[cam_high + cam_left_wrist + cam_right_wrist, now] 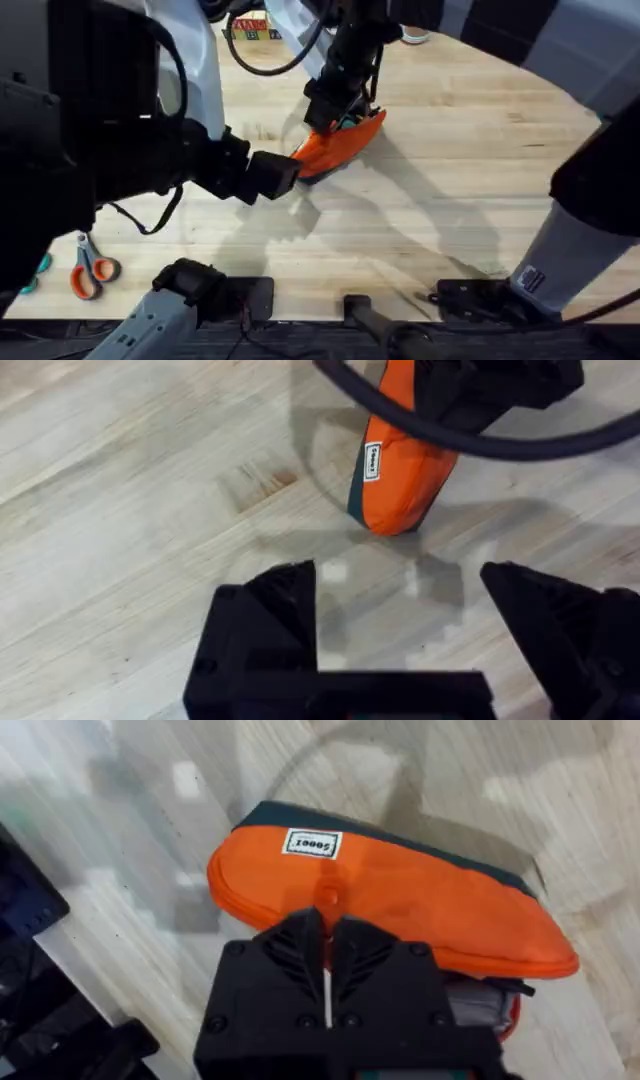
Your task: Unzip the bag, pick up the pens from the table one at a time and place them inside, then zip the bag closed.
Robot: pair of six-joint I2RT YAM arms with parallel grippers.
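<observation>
I see the bag [340, 146] lying diagonally on the table [450, 180], my right gripper [327, 935] pinched on its top, left gripper [400, 620] spread apart nearby.

Bag [335, 148]: elongated orange fabric pouch with dark navy underside and a small white label near one end [308, 843]. It is being seen lying tilted on the table [450, 180], toward the far middle. One end is gaping partly unzipped, with contents being glimpsed inside [480, 1000]. Table: light wooden planks.
</observation>
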